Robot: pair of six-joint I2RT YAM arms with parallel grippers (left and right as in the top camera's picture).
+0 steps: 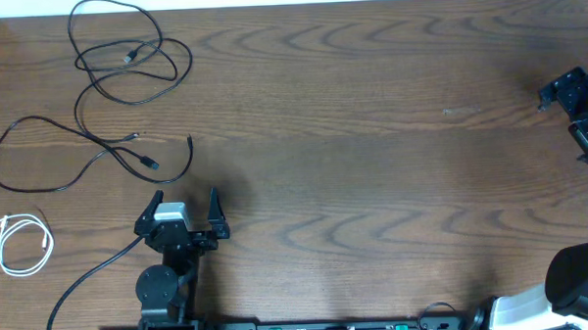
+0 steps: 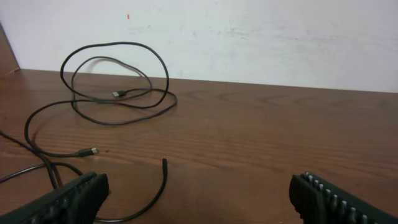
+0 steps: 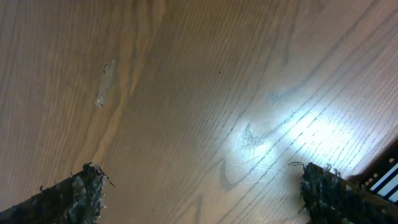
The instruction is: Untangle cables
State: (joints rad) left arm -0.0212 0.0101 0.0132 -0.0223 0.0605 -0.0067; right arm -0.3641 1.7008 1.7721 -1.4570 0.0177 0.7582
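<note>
Overhead showed you the white cable (image 1: 17, 245) coiled at the left edge of the table (image 1: 371, 133), which neither wrist view caught. Left wrist caught only the black cables (image 2: 118, 94) looped ahead of your left gripper (image 1: 185, 196), jaws released. Your right gripper (image 1: 579, 116), jaws also spread and empty, sat far right, well apart from them.

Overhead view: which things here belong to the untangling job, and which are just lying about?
Job:
black cables
white cable

Lying about:
thick black lead at the near edge
pale scuff mark
</note>
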